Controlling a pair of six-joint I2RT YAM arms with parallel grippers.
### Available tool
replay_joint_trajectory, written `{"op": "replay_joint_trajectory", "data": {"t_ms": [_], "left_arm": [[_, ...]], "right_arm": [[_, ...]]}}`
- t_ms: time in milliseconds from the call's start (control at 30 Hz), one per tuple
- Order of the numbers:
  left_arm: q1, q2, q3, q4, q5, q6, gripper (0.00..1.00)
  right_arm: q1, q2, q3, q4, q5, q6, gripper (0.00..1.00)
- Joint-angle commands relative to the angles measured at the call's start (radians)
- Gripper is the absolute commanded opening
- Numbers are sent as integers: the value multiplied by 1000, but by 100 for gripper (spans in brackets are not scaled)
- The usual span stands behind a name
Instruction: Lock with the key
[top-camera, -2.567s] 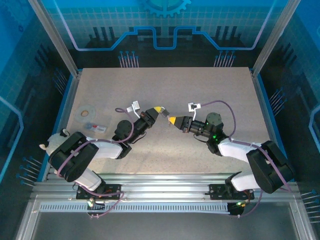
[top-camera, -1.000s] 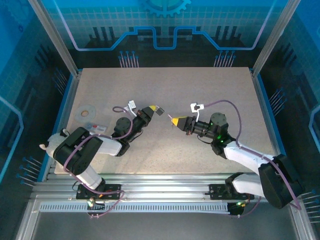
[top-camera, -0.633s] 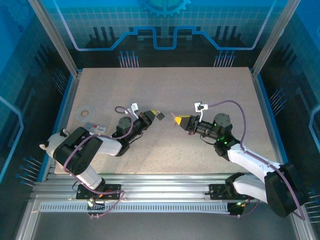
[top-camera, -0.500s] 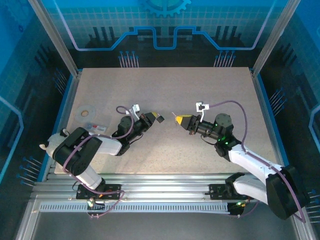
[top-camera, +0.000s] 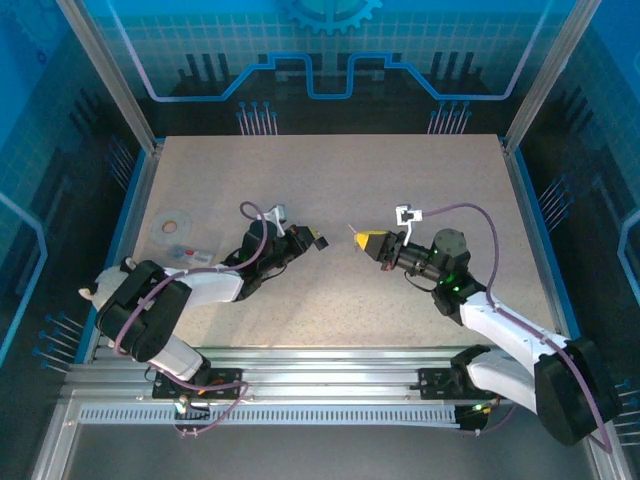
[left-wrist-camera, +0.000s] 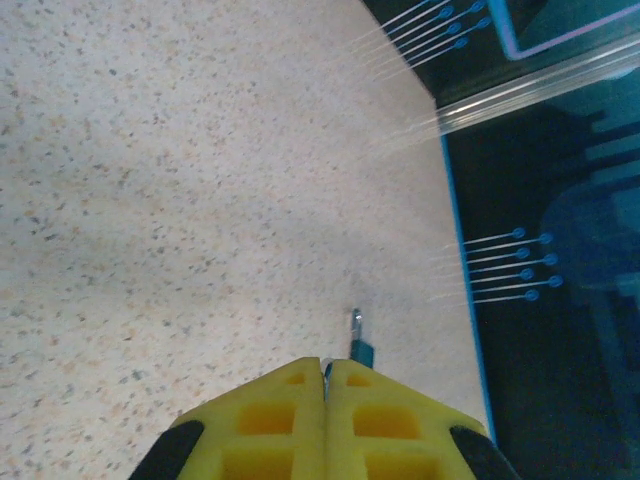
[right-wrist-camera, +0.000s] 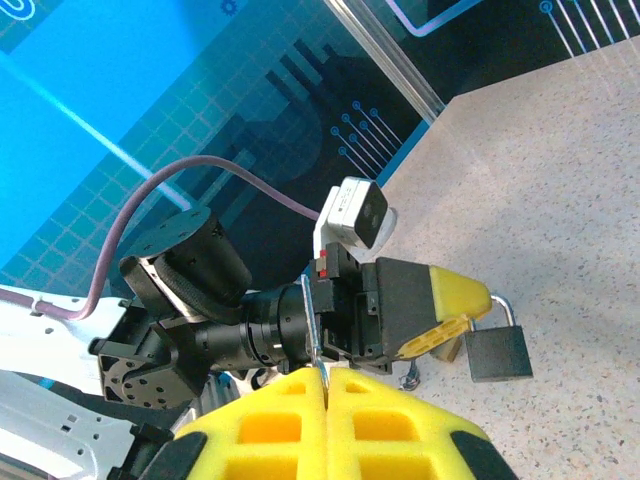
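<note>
Left tool (top-camera: 312, 238) clenched on the padlock (right-wrist-camera: 497, 351), pinching the shackle, with the body hanging past the yellow fingertip, over the middle of the tabletop (top-camera: 330, 170). Right tool (top-camera: 364, 240) clenched on the key (right-wrist-camera: 315, 335), a thin blade sticking out past the tips toward the padlock. Tools face each other tip to tip, near, with a gap between key and padlock. Right wrist view: own yellow fingers (right-wrist-camera: 270, 430) pressed together, key at the seam, padlock ahead and to the right. Keyhole side cannot be told. Left wrist view: fingers (left-wrist-camera: 280, 425) pressed together. Disc (top-camera: 171, 223) lies at the left of the tabletop, well apart.
</note>
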Motion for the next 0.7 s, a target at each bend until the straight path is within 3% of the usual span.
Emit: {"op": "replay_joint_trajectory", "data": {"t_ms": [0, 667], "left_arm": [[-2, -22, 57, -107, 23, 66, 0], [0, 45, 226, -397, 29, 207, 0]], "right_arm": [[-23, -22, -17, 6, 16, -17, 0], [-48, -15, -31, 30, 9, 2, 0]]}}
